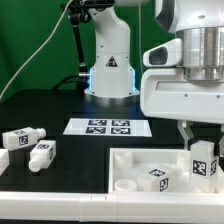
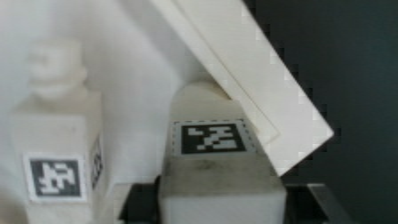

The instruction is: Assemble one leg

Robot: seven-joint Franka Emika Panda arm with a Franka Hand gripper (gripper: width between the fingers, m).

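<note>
only the exterior view shows two loose legs point(image 1: 28, 144) lying at the table's point(image 1: 60, 175) nine o'clock and the marker board point(image 1: 106, 127); the wrist view shows the gripper point(image 2: 210, 192) closed on the leg point(image 2: 215, 140), white, tagged, held upright over the square tray piece point(image 1: 135, 170)

A black-and-white square tag is borne by the short white plastic leg point(image 1: 204, 160) point(image 2: 217, 150) beneath the claw; the tabletop point(image 1: 60, 105) is black.
</note>
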